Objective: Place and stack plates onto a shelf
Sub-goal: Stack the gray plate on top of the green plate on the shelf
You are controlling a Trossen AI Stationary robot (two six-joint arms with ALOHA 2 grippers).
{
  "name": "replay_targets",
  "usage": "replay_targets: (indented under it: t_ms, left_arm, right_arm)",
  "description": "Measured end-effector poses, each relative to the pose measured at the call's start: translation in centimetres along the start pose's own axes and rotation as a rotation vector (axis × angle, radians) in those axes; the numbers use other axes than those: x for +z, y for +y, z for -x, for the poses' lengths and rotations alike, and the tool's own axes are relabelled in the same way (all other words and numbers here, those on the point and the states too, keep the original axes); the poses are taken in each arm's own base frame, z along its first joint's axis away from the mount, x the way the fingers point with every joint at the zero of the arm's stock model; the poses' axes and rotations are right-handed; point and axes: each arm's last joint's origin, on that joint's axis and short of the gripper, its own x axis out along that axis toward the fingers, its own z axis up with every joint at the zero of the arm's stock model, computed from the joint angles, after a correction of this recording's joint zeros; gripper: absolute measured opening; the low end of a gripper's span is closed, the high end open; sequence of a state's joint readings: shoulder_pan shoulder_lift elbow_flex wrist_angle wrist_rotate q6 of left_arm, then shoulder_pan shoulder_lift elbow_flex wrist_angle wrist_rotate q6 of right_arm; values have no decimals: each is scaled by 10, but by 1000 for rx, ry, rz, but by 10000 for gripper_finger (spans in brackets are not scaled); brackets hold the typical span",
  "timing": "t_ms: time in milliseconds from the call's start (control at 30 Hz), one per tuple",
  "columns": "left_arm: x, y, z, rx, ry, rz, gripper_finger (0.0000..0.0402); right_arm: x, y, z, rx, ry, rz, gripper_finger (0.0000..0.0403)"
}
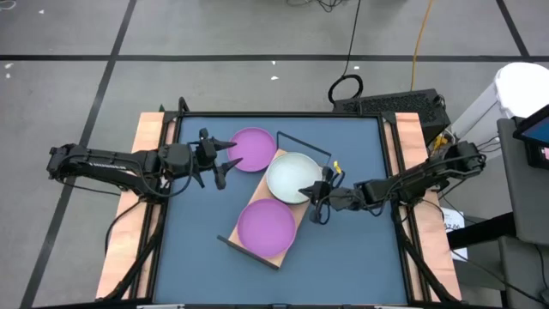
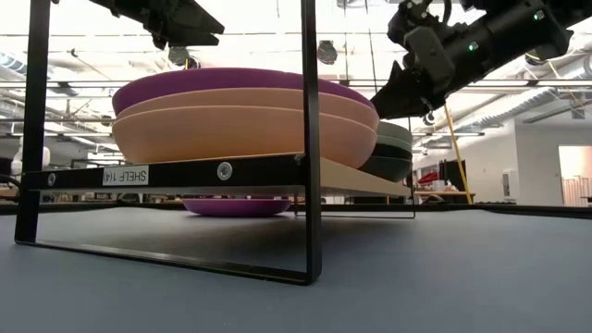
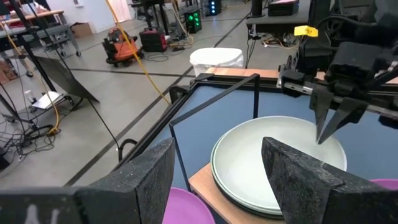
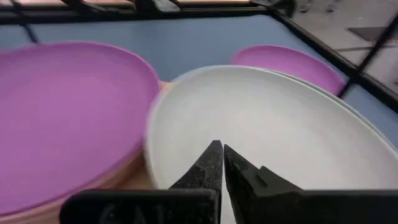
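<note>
The wooden shelf (image 1: 230, 235) stands slantwise on the blue table. A purple plate (image 1: 267, 227) tops a stack on its near end, with pink plates (image 2: 231, 129) under it. A white-grey plate (image 1: 292, 175) tops a stack of green and dark plates (image 2: 393, 153) on the far end. A second purple plate (image 1: 254, 148) lies flat on the table beside the shelf. My right gripper (image 4: 222, 149) is shut and hovers close over the white-grey plate's right rim. My left gripper (image 1: 226, 161) is open, raised above the left edge of the plate on the table.
The shelf's thin black wire frame (image 1: 304, 144) rises around the far stack, and a post (image 2: 311, 139) stands at the near corner. Wooden rails (image 1: 150, 137) run along the table's left and right sides. Bare blue table (image 1: 352, 257) lies near and right of the shelf.
</note>
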State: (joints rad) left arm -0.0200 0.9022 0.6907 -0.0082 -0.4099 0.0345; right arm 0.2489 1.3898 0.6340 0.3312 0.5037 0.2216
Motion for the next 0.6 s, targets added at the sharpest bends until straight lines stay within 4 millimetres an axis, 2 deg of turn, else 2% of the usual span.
replay_targets:
  t_ms: [367,600]
  left_arm:
    - [-1,0,0,-1,12,-1,246]
    - [-2,0,0,-1,17,7,246]
  right_arm:
    - [-3,-1,0,-27,15,-7,0]
    - [-18,-6,1,-20,-18,-36,0]
